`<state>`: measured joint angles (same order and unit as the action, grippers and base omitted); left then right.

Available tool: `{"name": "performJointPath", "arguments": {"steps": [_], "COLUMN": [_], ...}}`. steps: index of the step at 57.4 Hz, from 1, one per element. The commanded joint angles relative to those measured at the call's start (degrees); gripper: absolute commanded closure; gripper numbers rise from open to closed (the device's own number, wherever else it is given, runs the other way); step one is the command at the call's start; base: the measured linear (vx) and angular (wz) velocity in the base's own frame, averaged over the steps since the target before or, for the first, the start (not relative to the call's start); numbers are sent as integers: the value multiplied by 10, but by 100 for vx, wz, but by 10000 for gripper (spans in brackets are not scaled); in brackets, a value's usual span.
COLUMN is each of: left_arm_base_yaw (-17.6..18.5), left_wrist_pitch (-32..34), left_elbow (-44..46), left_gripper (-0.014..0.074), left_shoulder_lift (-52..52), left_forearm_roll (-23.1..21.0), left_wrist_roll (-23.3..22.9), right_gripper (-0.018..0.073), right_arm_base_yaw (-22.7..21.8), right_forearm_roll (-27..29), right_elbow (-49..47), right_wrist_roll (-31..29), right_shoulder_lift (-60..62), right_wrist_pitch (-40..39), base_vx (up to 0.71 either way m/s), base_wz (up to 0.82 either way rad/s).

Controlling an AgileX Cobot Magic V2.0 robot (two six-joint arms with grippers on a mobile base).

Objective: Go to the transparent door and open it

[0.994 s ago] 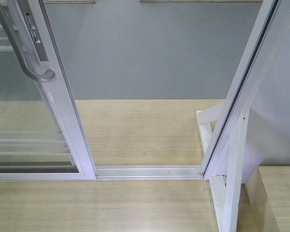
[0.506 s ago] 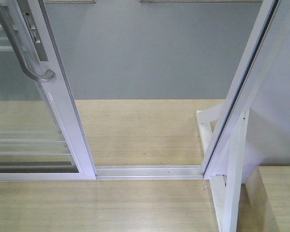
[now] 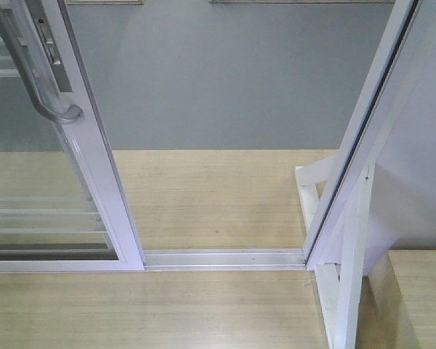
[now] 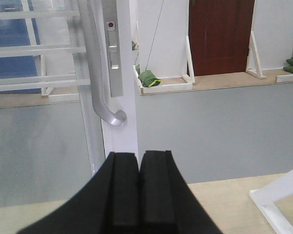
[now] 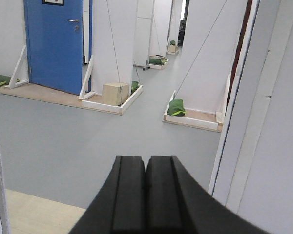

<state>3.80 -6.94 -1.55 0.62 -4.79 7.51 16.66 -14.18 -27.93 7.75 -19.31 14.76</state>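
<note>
**Both jaws pressed together, door slid aside at the left**

The left gripper (image 4: 138, 170) has its black jaws pressed together with nothing between them; only a thin seam shows. It points at the white edge frame of the transparent door (image 4: 119, 73), which stands just beyond it, and no contact can be made out. The right gripper (image 5: 146, 175) is likewise closed tight on nothing, aimed through the open gap toward the grey floor (image 5: 78, 131) beyond.

In the front view the transparent door (image 3: 94, 167) stands at the left, its glass crossed by thin horizontal white bars. Its curved grey handle (image 3: 36, 80) runs down the frame edge and hooks outward at the lower end; in the left wrist view the handle (image 4: 100, 83) sits beside a slim metal lock plate (image 4: 115, 53). A white floor track (image 3: 225, 258) runs right from the door's foot to the white doorpost (image 3: 370, 123), leaving the passage between them open. Pale wood flooring (image 3: 203, 196) lies on both sides of the track.

Far off, the right wrist view shows a blue door (image 5: 53, 44), white partition walls, a small box (image 5: 115, 92) and a green bag (image 5: 176, 107).
</note>
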Motion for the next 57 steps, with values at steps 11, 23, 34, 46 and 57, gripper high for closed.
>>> {"name": "performJointPath", "arguments": {"steps": [11,23,34,46,57], "left_arm_base_yaw": [-1,-1,-1,-1,-1], "left_wrist_pitch": [48,48,48,48,47], "left_elbow": [16,16,16,16,16], "left_gripper": [594,594,594,594,594], "left_shoulder_lift": [8,8,8,8,8], "left_forearm_roll": [-1,-1,-1,-1,-1], "left_wrist_roll": [0,0,0,0,0], "right_gripper": [565,565,565,565,565], "right_arm_base_yaw": [-2,-2,-2,-2,-3], "right_forearm_roll": [-6,127,151,179,188], "right_elbow": [-15,-15,55,232,295], "right_wrist_roll": [-1,-3,-73,-183,-175], "right_shoulder_lift": [-6,-3,34,137,205], "right_wrist_pitch": [-48,-48,-64,-111,-80], "base_vx": [0,0,0,0,0], "base_wz": [0,0,0,0,0]}}
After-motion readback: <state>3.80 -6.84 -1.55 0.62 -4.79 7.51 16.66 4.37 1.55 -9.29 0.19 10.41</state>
